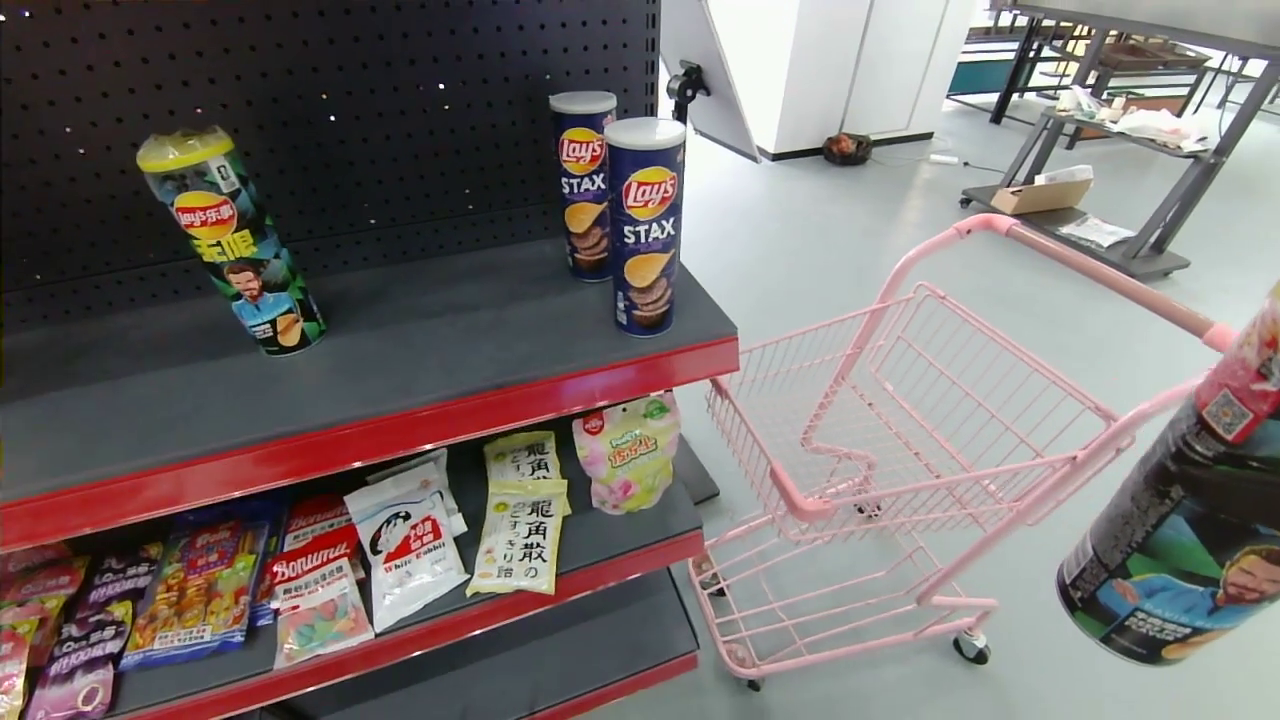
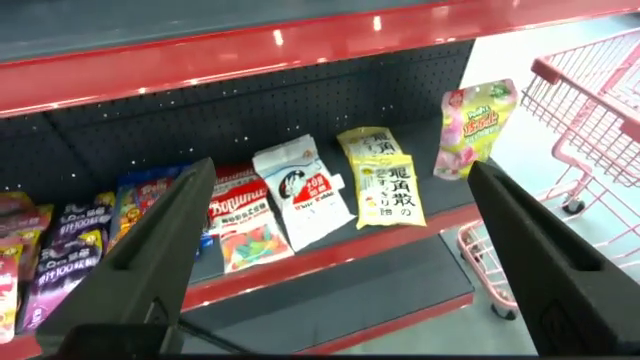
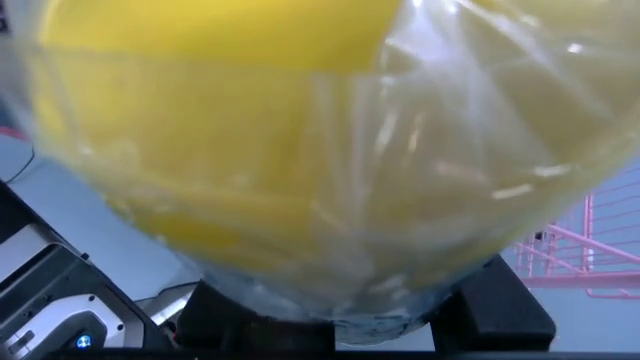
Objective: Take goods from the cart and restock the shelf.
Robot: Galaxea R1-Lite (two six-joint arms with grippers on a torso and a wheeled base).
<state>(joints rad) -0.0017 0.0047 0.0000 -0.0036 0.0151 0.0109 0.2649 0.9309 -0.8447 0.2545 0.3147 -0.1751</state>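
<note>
Cart (image 1: 1090, 270) glossy coated wire, shelf boards (image 1: 450, 330) matt grey w/ shiny red edge, pegboard (image 1: 350, 120) matt perforated metal, near-right chip can (image 1: 1180, 540) glossy w/ yellow plastic lid (image 3: 320, 150), snack bags (image 1: 410, 545) slick plastic film.

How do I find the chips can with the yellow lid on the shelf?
Look at the top shelf with the red front edge. On its left side, away from the two blue cans, one can stands alone. It has a yellow lid and a green-and-black wrapper; the others are blue with white lids.
</note>
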